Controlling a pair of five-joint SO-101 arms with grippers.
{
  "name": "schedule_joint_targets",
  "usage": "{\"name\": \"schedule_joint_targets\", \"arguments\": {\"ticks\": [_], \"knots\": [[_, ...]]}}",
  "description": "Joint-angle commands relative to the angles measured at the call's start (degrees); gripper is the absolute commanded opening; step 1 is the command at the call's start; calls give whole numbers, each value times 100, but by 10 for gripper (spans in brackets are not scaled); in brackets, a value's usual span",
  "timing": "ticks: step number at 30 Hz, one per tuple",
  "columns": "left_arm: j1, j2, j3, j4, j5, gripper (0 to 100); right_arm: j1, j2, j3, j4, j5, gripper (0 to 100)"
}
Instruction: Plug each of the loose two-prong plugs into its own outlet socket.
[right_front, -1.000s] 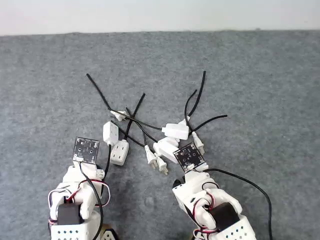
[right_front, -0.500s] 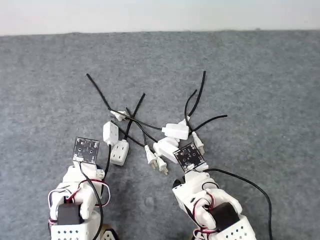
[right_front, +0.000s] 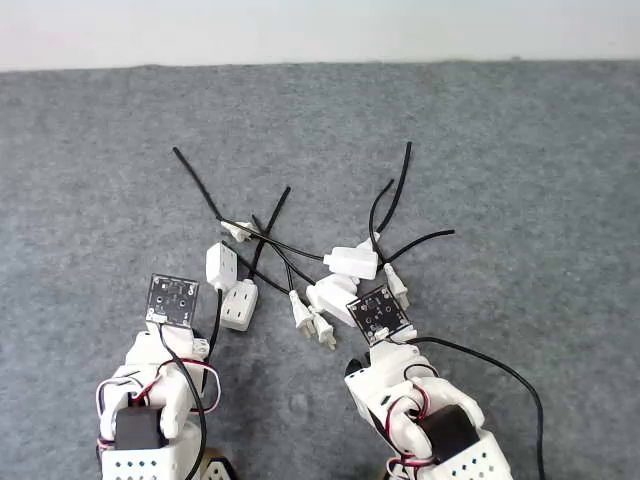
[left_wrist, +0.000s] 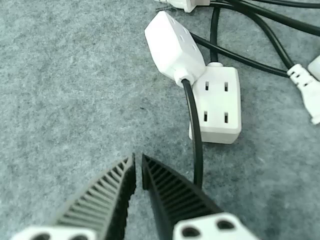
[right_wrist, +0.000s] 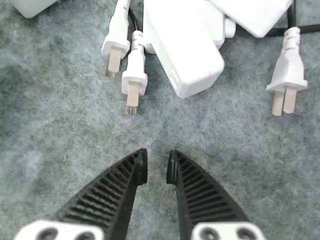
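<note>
Tally time: five white boxy plastic outlet sockets (right_front: 221, 265) (right_front: 239, 305) (right_front: 352, 261) (right_front: 328, 296), and five white two-prong plugs (right_front: 237, 232) (right_front: 300, 312) (right_front: 323, 329) (right_front: 397, 287) to match. The thin black rubber cords (right_front: 195, 180) are too tangled for a clean count. Two white robot arms as well, one left (right_front: 150, 410), one right (right_front: 425, 415).

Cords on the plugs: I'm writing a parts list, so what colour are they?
Black; the cord shows best in the left wrist view.

Tangled cords (left_wrist: 196, 130) block centre; carpet (right_front: 520, 150) flanks passable.
</note>
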Motion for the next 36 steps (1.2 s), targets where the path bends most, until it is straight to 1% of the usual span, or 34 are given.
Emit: {"name": "schedule_joint_targets", "arguments": {"ticks": [1,11,20,25,29,34,36], "knots": [[-35,-79,-40,35,53,13,-48,-75,70,31,-53,89],[-35,-79,-40,35,53,13,-66,-75,70,31,-88,89],[-35,-79,-40,35,53,13,-699,-75,70,31,-70,89],[-35,-79,-40,35,53,13,-1596,-75,70,-31,-97,89],[-35,-79,-40,35,53,13,-2765,-75,70,22,-88,89],[-35,-79,-40,35,53,13,-4242,-75,70,-163,-79,89],[-35,-79,-40,35,53,13,-4716,-75,70,-66,-62,89]]}}
